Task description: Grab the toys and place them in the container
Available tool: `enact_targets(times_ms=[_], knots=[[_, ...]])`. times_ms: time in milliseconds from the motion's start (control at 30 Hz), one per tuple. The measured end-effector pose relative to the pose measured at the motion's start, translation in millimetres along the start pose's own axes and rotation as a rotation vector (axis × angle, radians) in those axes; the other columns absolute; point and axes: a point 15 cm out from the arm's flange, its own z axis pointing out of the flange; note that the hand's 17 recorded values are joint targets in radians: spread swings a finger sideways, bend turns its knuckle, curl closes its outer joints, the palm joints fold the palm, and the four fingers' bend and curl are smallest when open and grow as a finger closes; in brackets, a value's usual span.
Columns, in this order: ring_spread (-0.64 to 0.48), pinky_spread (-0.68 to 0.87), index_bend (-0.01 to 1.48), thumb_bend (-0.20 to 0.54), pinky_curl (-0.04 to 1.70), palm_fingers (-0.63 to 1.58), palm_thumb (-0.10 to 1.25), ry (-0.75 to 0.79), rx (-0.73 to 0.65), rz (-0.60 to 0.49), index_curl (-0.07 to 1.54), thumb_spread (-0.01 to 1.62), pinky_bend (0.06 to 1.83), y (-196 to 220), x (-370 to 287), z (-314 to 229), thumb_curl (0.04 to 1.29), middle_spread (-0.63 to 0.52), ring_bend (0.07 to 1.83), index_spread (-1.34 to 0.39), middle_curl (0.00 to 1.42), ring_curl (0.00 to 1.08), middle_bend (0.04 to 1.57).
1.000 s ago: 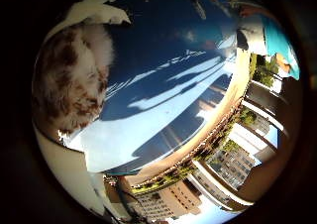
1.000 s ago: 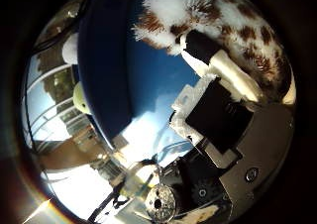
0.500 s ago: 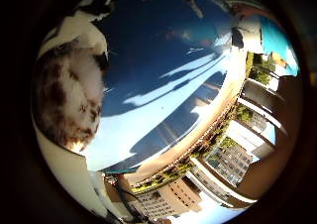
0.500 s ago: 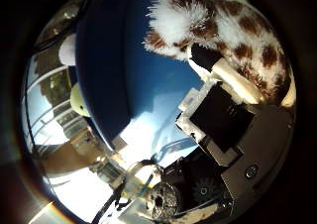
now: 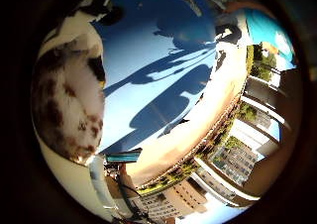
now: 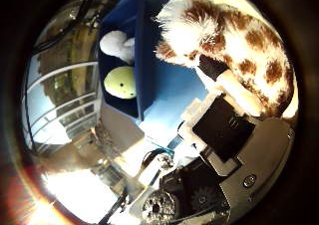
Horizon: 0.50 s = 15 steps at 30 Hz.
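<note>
A white plush toy with brown spots [image 6: 234, 51] fills much of the thumb side view, close to the palm, and my right hand [image 6: 234, 150] is curled round it. The same toy [image 5: 67, 115] shows in the little finger side view, pressed against a white finger [image 5: 74, 184]. Below lies a blue tabletop [image 5: 158, 80] crossed by the arm's shadow. A dark blue container [image 6: 137, 70] stands on the table; inside it lie a white plush toy [image 6: 115, 43] and a pale yellow-green round toy [image 6: 120, 83].
The tan floor past the table's edge [image 5: 198, 130] runs beside buildings [image 5: 237, 154] and railings beyond it. A teal surface [image 5: 265, 33] lies past the table's far end. Black and white hand parts with gears [image 6: 199, 200] fill one side of the thumb side view.
The view has shifted: the container's inside with its two toys now shows fully, and the spotted toy stays held against the palm as the hand moves above the table.
</note>
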Motion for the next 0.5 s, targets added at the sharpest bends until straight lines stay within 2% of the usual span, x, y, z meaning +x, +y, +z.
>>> enact_targets(times_ms=[300, 500], knots=[[-0.13, 0.12, 1.02, -0.010, 0.72, 0.83, 1.05, 0.018, 0.167, -0.189, -0.02, 1.12, 1.66, 45, -99, -85, 0.82, -0.28, 1.51, -1.00, 1.18, 0.83, 1.19], [-0.13, 0.12, 1.06, -0.012, 0.74, 0.82, 1.03, 0.057, 0.288, -0.263, -0.02, 1.12, 1.66, 36, -175, -109, 0.86, -0.27, 1.52, -1.02, 1.18, 0.83, 1.20]])
